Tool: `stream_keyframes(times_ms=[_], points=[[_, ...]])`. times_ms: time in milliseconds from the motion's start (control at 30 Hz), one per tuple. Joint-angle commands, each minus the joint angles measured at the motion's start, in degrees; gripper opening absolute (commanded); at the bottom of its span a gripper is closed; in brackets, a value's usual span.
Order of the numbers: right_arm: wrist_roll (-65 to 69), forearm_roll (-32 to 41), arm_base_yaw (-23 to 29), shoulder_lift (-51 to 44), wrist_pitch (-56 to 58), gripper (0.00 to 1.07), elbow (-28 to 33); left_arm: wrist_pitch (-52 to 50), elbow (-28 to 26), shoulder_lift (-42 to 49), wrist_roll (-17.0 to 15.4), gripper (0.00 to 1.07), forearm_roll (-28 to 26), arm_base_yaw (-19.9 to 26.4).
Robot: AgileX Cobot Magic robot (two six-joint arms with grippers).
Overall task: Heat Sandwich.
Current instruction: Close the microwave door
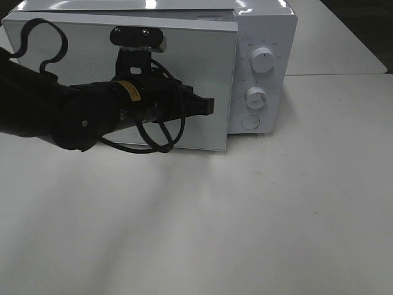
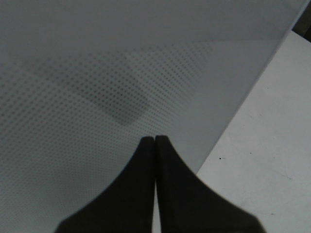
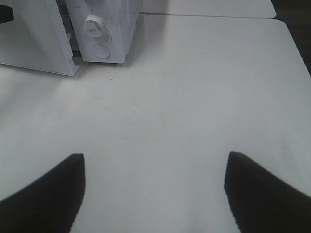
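Two grippers show: the left gripper (image 1: pixel 209 106) has its jaws pressed together on nothing, tips at the face of the white door (image 1: pixel 67 55) of the microwave (image 1: pixel 265 24), which stands slightly ajar. The right gripper (image 3: pixel 154 194) hangs over the table (image 3: pixel 194 97), jaws spread wide and empty. Where the sandwich is, no view shows

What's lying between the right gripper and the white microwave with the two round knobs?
Nothing: the right wrist view shows bare white tabletop between the right gripper and the white microwave.
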State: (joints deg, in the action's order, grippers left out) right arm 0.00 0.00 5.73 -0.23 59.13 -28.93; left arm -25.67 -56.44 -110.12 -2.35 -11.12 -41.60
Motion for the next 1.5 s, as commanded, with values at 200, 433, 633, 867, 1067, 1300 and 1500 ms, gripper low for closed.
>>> stream_keyframes(times_ms=[200,433,633,867,1067,1300,1500], points=[[0.0,0.0,-0.46,-1.55,-0.06,0.76,0.06,0.57,-5.73,-2.92,9.97,0.0,-12.15,-0.69],[0.0,0.0,-0.46,-1.55,-0.06,0.76,0.06,0.57,-8.54,-4.3,15.01,0.0,-16.79,-0.69],[0.0,0.0,-0.34,-1.55,-0.06,0.76,0.06,0.74,-11.46,-6.42,16.44,0.0,-18.22,-0.06],[0.0,0.0,-0.34,-1.55,-0.06,0.76,0.06,0.63,-11.92,-6.93,16.39,0.0,-18.39,1.49],[0.0,0.0,-0.34,-1.55,-0.06,0.76,0.06,0.46,-13.58,-7.51,16.39,0.0,-18.11,2.98],[0.0,0.0,-0.34,-1.55,-0.06,0.76,0.06,2.12,-17.07,-9.17,16.39,0.0,-17.93,2.98],[0.0,0.0,-0.34,-1.55,-0.06,0.76,0.06,3.61,-17.93,-9.45,16.39,0.0,-17.65,2.98]])
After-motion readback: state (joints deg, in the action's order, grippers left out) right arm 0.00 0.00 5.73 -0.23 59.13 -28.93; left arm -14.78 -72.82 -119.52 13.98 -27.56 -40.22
